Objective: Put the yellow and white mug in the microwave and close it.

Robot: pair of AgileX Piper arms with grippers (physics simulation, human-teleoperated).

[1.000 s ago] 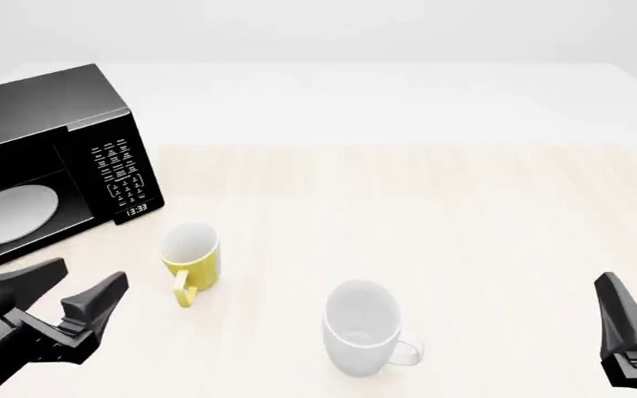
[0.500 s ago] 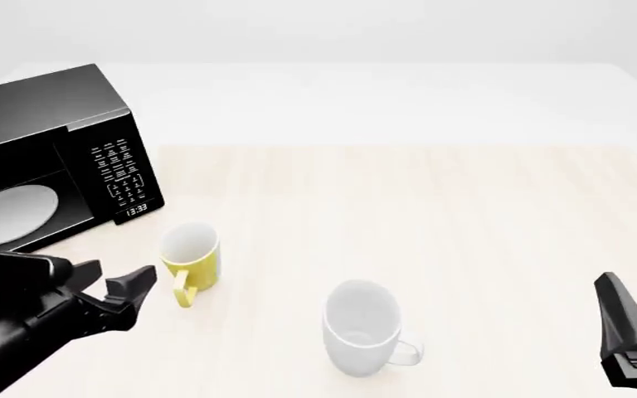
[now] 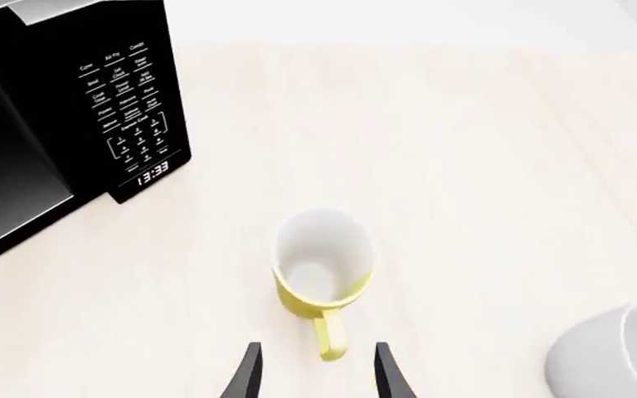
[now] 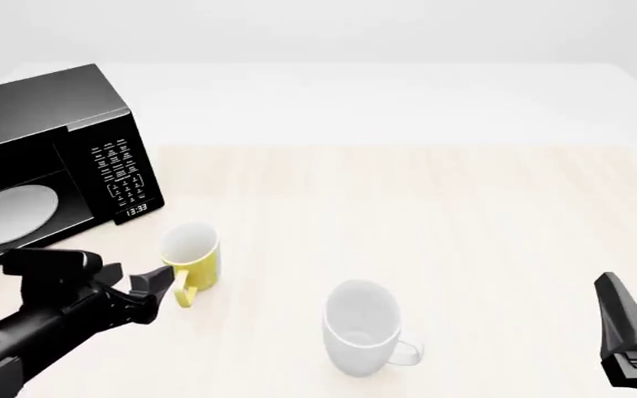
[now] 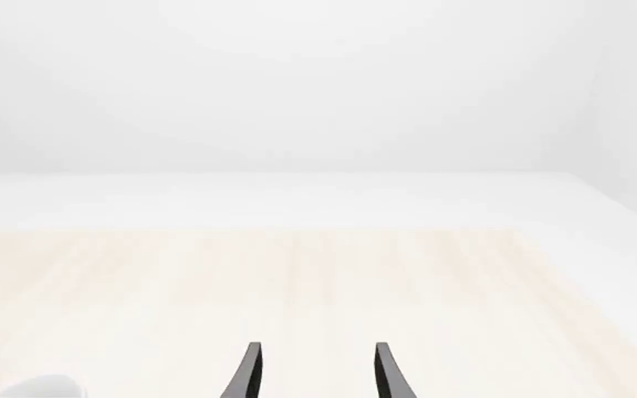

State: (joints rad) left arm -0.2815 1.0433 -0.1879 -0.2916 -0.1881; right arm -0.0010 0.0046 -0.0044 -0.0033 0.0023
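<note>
Yellow and white mug (image 4: pixel 192 259) upright on the bench (image 4: pixel 430 207), just in front of the open microwave (image 4: pixel 47 166).
I've got the left gripper (image 3: pixel 316 377) lined up with its handle, fingers open and straddling it, since the handle points back at me. Right gripper (image 5: pixel 316 377) hangs idle, spread wide too.

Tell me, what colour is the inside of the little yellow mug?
White inside the yellow and white mug, clearest in the left wrist view.
</note>
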